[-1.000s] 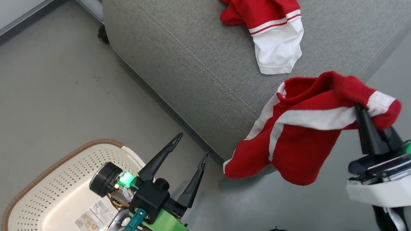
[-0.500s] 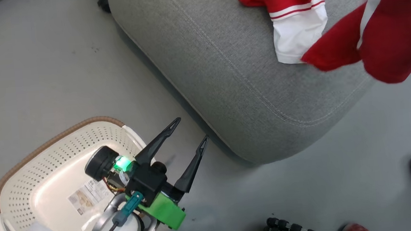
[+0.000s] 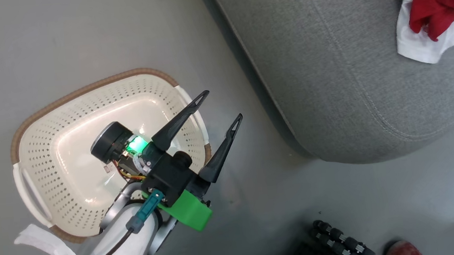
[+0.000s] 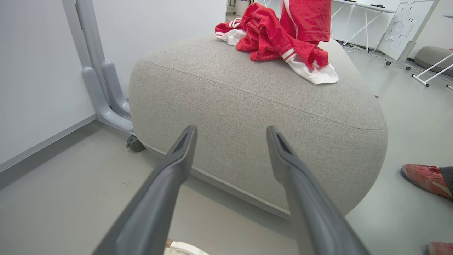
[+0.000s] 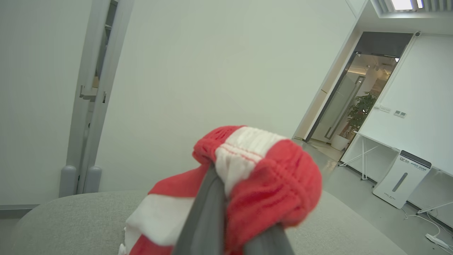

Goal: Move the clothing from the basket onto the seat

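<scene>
Facing seat (image 4: 226,88), left gripper (image 4: 231,128) jaws gape empty; right gripper (image 5: 231,212) pinches clothing (image 5: 272,177).

This looks like an office or lab: bare white walls (image 5: 212,71), smooth grey floor (image 4: 63,205), a tall glass doorway (image 5: 341,106) beside a leafy potted plant (image 5: 361,111), white trestle-legged tables (image 5: 368,141), and a white boxy floor-standing appliance (image 5: 401,184).

Smooth grey floor (image 3: 41,36) meets plain white walls (image 5: 212,71), with a grey upright post (image 4: 93,88) at the left of the left wrist view. In the right wrist view a doorway (image 5: 364,88) with a potted plant (image 5: 359,109) sits right of centre, a ceiling light (image 5: 403,4) glowing top right.
</scene>
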You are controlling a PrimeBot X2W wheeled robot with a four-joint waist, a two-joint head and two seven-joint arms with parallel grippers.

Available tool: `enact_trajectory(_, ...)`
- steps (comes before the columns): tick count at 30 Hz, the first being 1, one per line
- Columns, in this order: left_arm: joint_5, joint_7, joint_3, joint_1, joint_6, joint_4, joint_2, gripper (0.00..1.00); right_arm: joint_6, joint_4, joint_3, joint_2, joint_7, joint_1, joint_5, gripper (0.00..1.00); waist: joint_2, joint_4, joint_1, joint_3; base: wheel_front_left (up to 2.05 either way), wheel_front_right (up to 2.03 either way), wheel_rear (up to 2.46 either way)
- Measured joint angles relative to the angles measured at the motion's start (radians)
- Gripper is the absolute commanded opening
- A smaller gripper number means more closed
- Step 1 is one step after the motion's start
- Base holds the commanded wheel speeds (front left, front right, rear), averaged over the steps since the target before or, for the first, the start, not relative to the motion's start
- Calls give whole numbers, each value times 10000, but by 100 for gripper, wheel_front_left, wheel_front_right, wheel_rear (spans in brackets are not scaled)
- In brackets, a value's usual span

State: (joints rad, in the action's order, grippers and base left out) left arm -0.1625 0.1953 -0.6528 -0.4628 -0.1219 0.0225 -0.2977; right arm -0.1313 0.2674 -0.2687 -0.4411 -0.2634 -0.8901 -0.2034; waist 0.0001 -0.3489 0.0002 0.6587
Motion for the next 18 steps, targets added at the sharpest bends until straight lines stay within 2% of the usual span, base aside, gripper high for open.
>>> enact_trajectory(3, 52, 75, -90, -123, 0, 15, -2, 100, -2, 953, -174, 382, 0, -282, 176, 0, 0, 373, 0, 366, 0, 0, 0)
enact_trajectory(4, 52, 82, -121, -151, 0, 48, -2, 100, -2, 1250, -330, 535, -2, -338, 242, 6, 0, 495, 0, 482, 0, 0, 0)
enact_trajectory(5, 52, 90, -140, -174, 0, 77, -4, 100, 0, 1478, -453, 658, 2, -379, 313, 35, 0, 592, 0, 568, 0, 0, 0)
enact_trajectory(6, 42, 90, -173, -188, 0, 136, 12, 100, -2, 1697, -523, 794, 0, -388, 437, 71, 0, 712, 0, 666, 0, 0, 0)
enact_trajectory(7, -12, 92, -198, -189, 0, 163, 58, 100, -2, 1868, -629, 920, 0, -390, 556, 100, 0, 826, 0, 752, 0, 0, 0)
enact_trajectory(11, -121, 84, -263, -211, -6, 336, 98, 100, -2, 1923, -1160, 1298, 2, -347, 1045, 100, 0, 1189, 0, 978, 0, 0, 0)
enact_trajectory(15, -311, 199, -163, -213, 25, 529, 136, 100, 0, 1488, -1235, 1755, 2, 198, 1342, 100, 0, 1314, 0, 921, 0, 0, 0)
enact_trajectory(18, -685, 391, 54, -134, 178, 779, 372, 100, -2, 989, -1271, 2008, 2, 850, 1354, 100, 0, 1342, 0, 682, 0, 0, 0)
